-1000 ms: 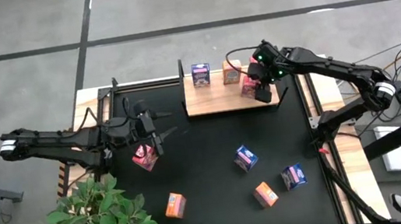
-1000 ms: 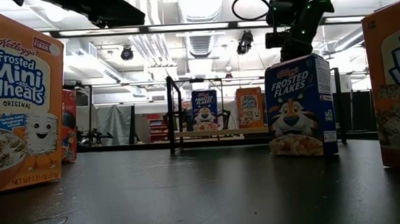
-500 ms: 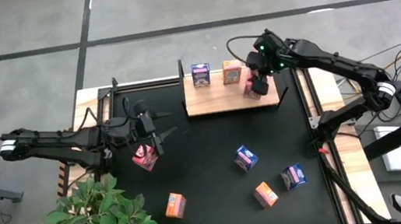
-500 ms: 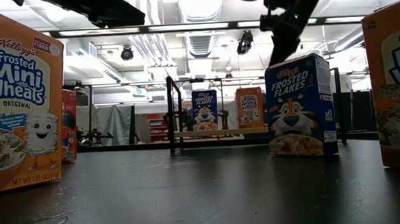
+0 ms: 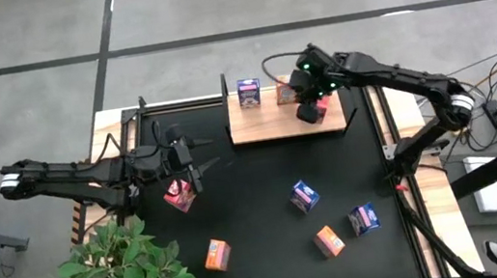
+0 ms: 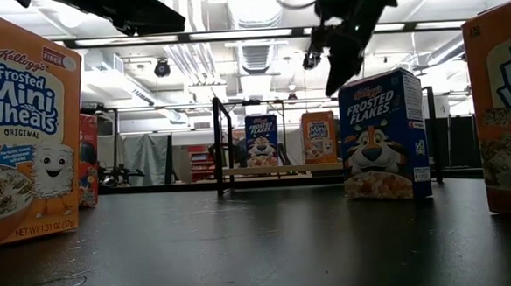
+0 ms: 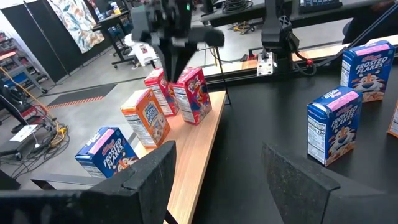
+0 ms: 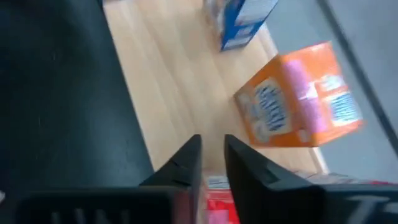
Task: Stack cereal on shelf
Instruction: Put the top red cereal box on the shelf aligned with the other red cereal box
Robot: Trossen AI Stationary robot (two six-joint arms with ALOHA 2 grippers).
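Currently right claw [image 5: 308,111] hangs over shelf [image 5: 266,122], fingers nearly closed, empty; red boxes [image 7: 186,93] just below could topple. Left claw [image 5: 196,166] open, empty.

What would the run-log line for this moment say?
right gripper: above shelf, fingers shut, empty | left gripper: fingers open, empty, waiting over mat

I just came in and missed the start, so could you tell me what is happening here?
A two-armed robot is putting small cardboard cereal boxes onto a light wooden shelf board. The right gripper hangs over the shelf by a red-pink box, fingers nearly together. The left gripper waits open over another red-pink box on the black mat.
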